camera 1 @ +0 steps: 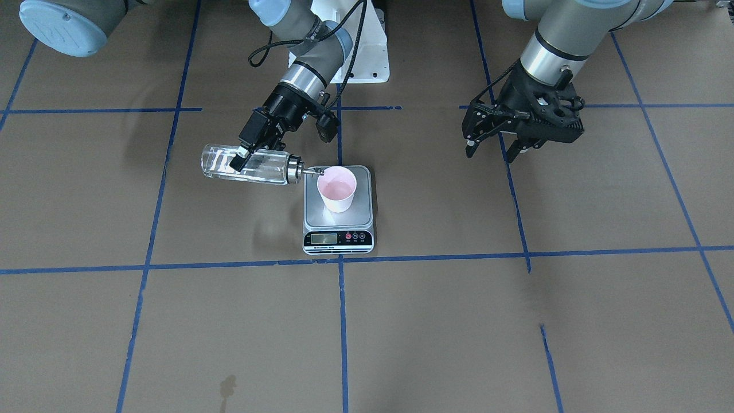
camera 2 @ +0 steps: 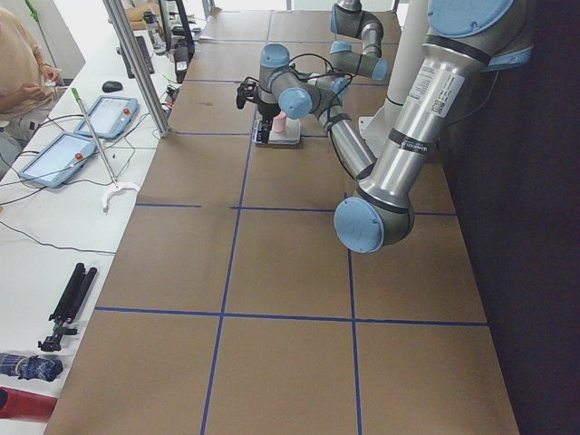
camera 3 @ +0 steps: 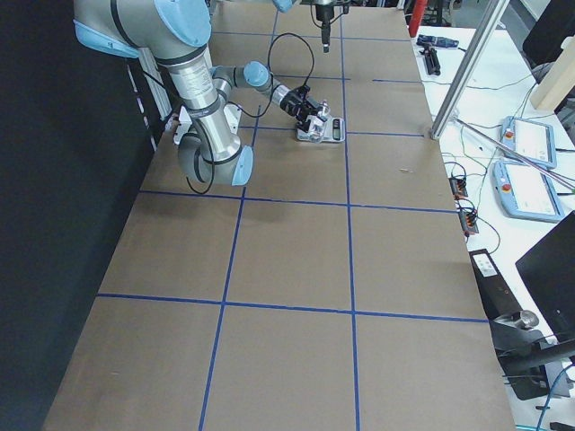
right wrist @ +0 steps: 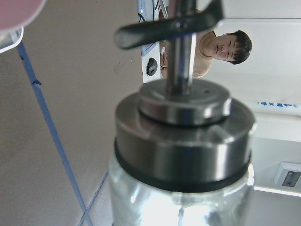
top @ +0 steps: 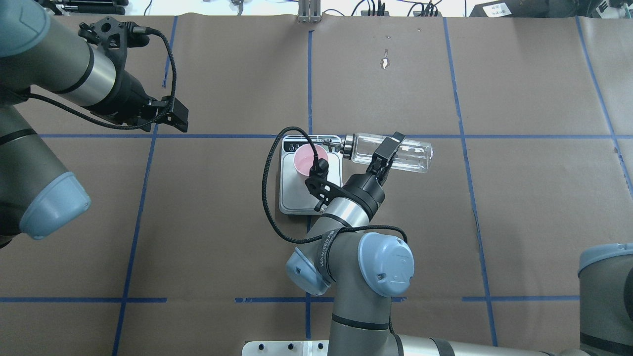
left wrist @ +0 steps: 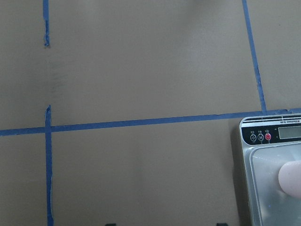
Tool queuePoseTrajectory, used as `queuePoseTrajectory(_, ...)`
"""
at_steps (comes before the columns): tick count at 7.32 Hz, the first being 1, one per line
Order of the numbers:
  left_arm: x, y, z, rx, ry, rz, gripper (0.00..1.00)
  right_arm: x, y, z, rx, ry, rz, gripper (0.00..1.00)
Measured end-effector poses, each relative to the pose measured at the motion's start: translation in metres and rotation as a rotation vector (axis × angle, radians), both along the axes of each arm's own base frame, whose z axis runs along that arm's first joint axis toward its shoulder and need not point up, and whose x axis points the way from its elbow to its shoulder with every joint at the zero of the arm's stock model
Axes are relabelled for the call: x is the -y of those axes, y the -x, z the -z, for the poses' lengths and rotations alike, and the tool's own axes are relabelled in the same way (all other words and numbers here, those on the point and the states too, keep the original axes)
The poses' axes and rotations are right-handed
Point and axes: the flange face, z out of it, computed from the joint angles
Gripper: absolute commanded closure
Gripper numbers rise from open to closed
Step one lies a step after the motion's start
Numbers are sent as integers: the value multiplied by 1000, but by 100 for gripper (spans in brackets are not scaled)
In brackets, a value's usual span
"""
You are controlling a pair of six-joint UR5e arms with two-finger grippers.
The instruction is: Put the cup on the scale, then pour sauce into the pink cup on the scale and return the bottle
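The pale pink cup [camera 1: 337, 188] stands upright on the silver scale [camera 1: 338, 235] near the table's middle. My right gripper [camera 1: 246, 154] is shut on the clear glass bottle [camera 1: 246, 164] and holds it lying nearly level. The bottle's silver cap and thin spout [camera 1: 314, 171] reach the cup's rim. Clear liquid shows in the bottle, and the cup's inside looks wet. The overhead view shows the same bottle [top: 410, 153], cup [top: 304, 160] and scale [top: 296, 200]. My left gripper [camera 1: 493, 150] is open and empty, well to the side of the scale. The left wrist view shows the scale's corner [left wrist: 263, 141].
Blue tape lines cross the brown table. The white robot base plate [camera 1: 367, 51] lies behind the scale. A small dark stain [camera 1: 227, 387] marks the far side. A side bench with tablets [camera 2: 91, 118] and a seated person runs along the table's far edge.
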Motion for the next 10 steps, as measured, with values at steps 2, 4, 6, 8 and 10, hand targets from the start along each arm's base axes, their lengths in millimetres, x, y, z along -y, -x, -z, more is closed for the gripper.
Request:
queuePoseTrajectory(2, -2, 0, 1, -8, 5, -8, 1, 1, 5, -2, -27, 0, 3, 100)
queuePoseTrajectory(4, -3, 0, 2, -12, 8, -16, 1, 2, 5, -3, -53, 5, 5, 100)
queuePoseTrajectory(6, -3, -1, 1, -13, 9, -18, 1, 1, 4, 5, -79, 11, 6, 100)
queuePoseTrajectory(8, -4, -1, 2, -15, 10, -21, 1, 1, 3, 8, -97, 16, 8, 100)
queuePoseTrajectory(10, -4, -1, 2, -17, 13, -26, 1, 0, 2, 7, -121, 21, 8, 100)
